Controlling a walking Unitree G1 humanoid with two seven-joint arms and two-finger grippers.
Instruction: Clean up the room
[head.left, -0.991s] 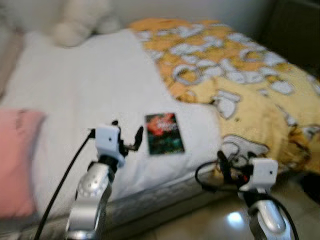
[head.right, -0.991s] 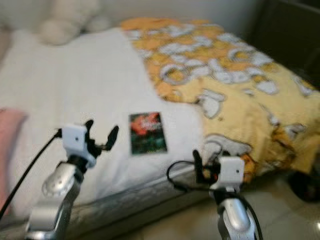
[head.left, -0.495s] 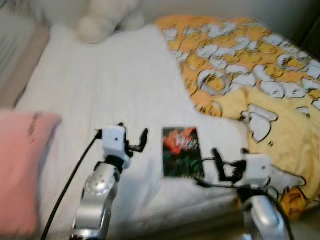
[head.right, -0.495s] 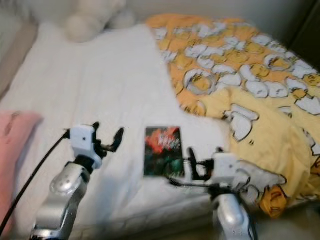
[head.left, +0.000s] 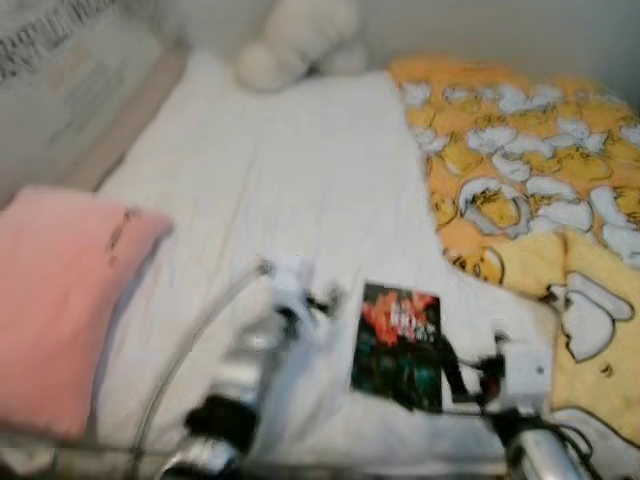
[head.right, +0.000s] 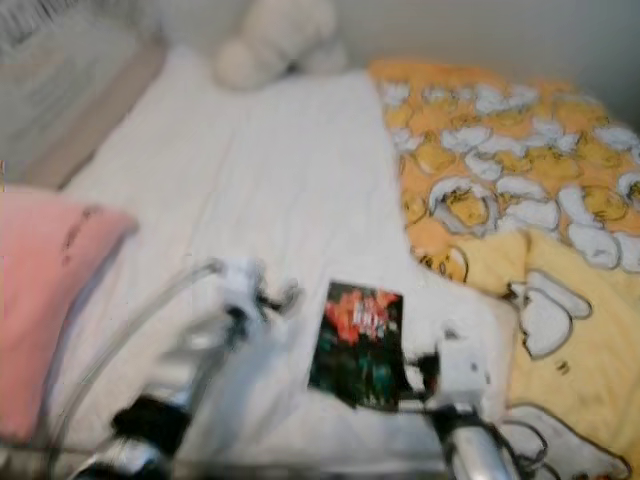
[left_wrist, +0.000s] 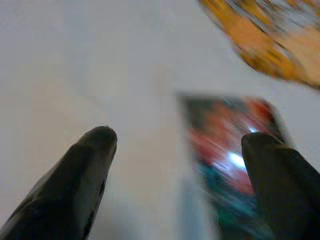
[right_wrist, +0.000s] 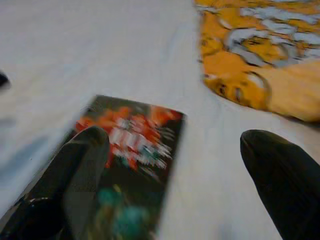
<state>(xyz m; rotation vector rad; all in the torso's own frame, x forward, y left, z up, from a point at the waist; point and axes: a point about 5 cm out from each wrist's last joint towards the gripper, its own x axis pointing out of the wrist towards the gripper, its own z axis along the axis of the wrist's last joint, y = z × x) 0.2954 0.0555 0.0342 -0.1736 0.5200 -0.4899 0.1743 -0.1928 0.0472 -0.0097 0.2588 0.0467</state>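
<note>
A dark book with a red and green cover lies flat on the white bed sheet. My left gripper is blurred and hovers just left of the book. In the left wrist view its fingers are spread open with nothing between them, and the book lies by one fingertip. My right gripper is low over the sheet at the book's near right corner. It is open too, with the book lying under one of its fingers.
A pink pillow lies at the left of the bed. A white plush toy sits at the far end. A yellow duck-print blanket covers the right side. The wall runs along the far end.
The camera has moved closer and turned left, so the bed has shifted in view. Both grippers have come forward over the sheet, now flanking the book. The left arm is blurred by motion.
</note>
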